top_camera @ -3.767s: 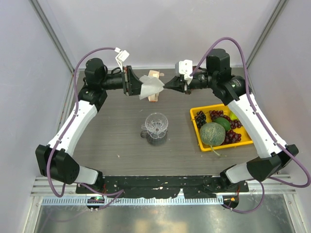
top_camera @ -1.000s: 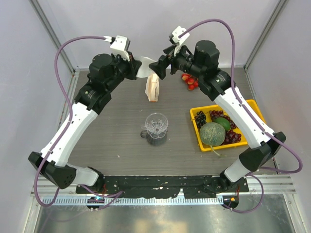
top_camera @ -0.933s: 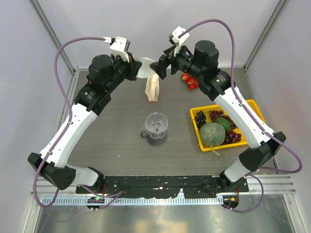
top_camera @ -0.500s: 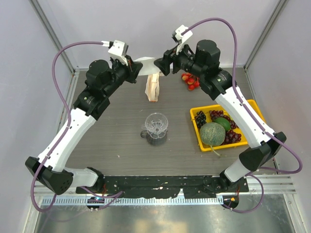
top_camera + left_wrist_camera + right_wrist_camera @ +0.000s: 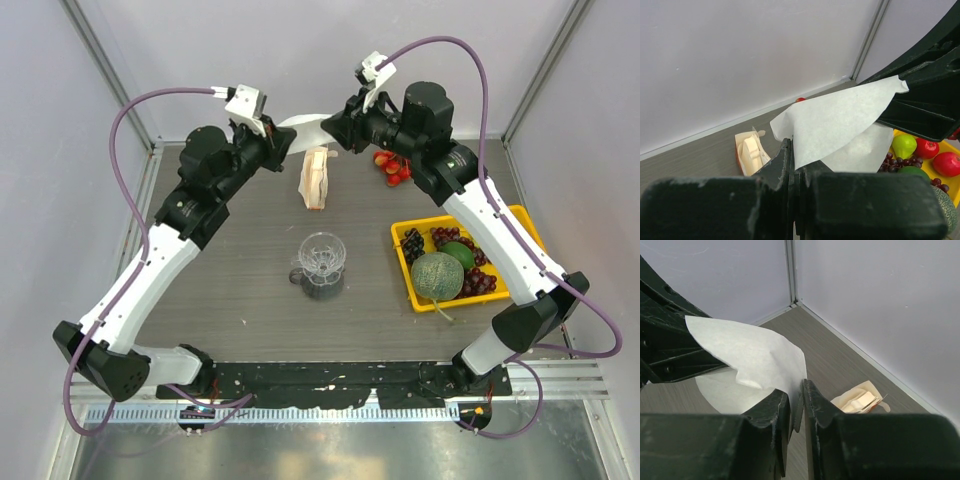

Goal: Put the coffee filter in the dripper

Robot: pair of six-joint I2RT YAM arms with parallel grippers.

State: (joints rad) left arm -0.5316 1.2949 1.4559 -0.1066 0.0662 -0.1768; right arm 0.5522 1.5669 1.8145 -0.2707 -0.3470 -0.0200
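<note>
Two arms rise from the near table edge and lean in toward each other over the far side. Nearest on the table, at its middle, stands the dripper [image 5: 322, 254], upright and uncovered; it seems to sit on a clear cup [image 5: 299, 271]. To its right lies a yellow tray [image 5: 480, 297] holding a melon [image 5: 437, 277] and grapes [image 5: 481, 281]. Farther back, the pack [image 5: 315, 180] of filters rests on the table beyond the dripper, with red fruits [image 5: 390, 166] off to its right.

Beyond and above the pack, the filter [image 5: 300, 125] hangs in the air between the two arms, well apart from the dripper. The left gripper [image 5: 792, 162] is clenched on the paper's lower edge, its jaws pressed tight with no gap. The right gripper [image 5: 796, 397] faces it from the other side, its jaws closed to a thin slit and pinching the opposite edge of the same sheet. Between the two grips the filter's layers part a little, one sheet stretched across the top and another sagging beneath it.
</note>
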